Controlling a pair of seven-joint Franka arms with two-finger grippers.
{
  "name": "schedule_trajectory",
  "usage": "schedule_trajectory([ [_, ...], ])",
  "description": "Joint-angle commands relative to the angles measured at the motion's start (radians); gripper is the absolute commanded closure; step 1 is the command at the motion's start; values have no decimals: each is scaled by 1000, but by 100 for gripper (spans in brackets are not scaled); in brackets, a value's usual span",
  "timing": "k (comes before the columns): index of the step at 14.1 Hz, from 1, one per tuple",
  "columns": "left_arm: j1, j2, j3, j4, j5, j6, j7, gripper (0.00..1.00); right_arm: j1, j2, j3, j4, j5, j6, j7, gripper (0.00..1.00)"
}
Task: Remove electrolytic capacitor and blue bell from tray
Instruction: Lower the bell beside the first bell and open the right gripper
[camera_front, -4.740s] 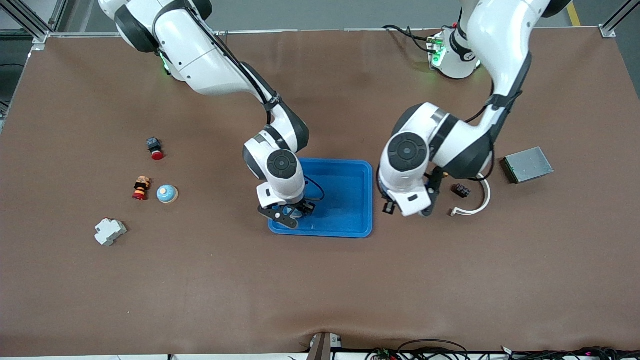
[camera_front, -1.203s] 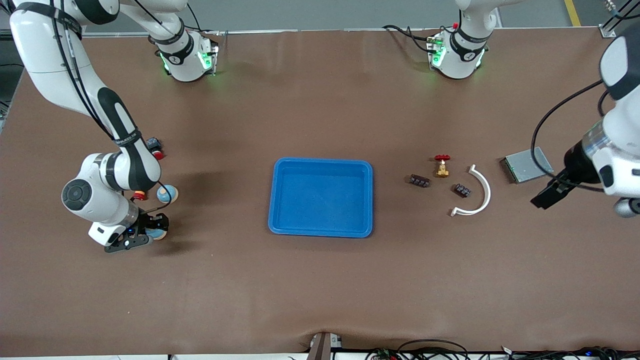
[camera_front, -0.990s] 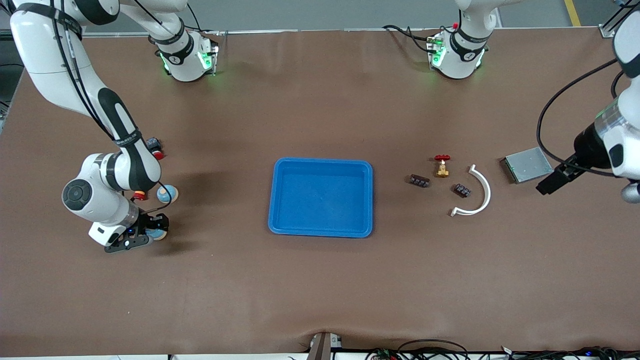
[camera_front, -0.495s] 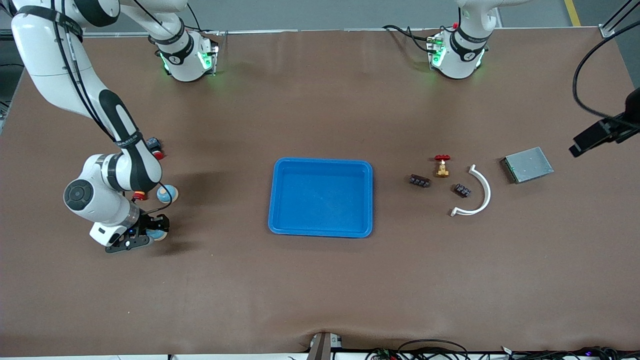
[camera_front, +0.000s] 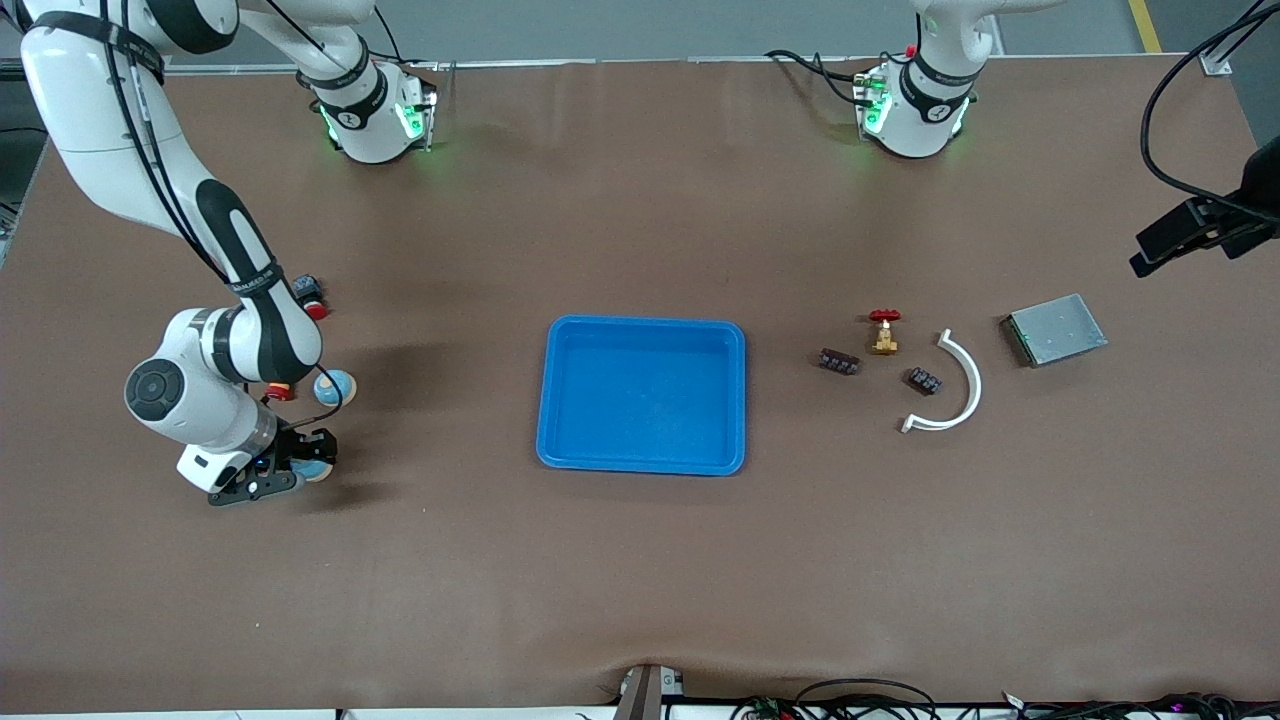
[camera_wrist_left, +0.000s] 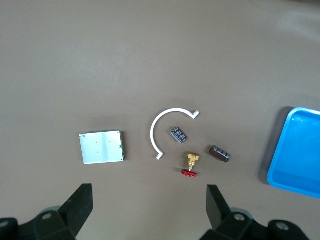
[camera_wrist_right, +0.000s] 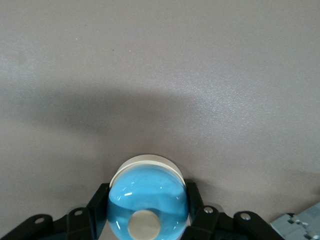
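Brown matte table (camera_front: 640, 580), faintly creased; blue plastic tray (camera_front: 737, 400) with rounded corners sits mid-table with nothing in it. Flat square metal plate (camera_front: 1057, 329) lies toward the left arm's end; next to it a thin white plastic arc (camera_front: 960, 385), a small brass valve with a red handwheel (camera_front: 883, 330) and two dark ridged capacitors (camera_front: 839, 361), all apart from each other and resting on the table. Right gripper (camera_front: 290, 470) is low over the table at the right arm's end; front view mostly hides its load, but the right wrist view shows the jaws clamped on a glossy blue dome bell (camera_wrist_right: 147, 202) with white base and cream button. A second blue bell (camera_front: 334, 386) sits near it, farther from the front camera. Left gripper (camera_wrist_left: 150, 207), wide apart and holding nothing per its wrist view, hangs high over the left arm's end; front view shows only a dark edge of it.
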Motion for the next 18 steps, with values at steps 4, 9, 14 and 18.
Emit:
schedule_trajectory([
  [4,-7,-63,-15,-58,26,-2,21,0,-15,-10,19,2,16,-14,-7,0],
  [9,-5,-63,-16,-69,25,-2,34,0,-15,-135,20,11,16,-204,25,0],
  [14,1,-67,-16,-78,22,10,58,0,-9,-297,20,19,15,-404,146,0],
  [18,4,-66,-13,-77,16,13,66,0,-9,-399,19,69,15,-582,149,0],
])
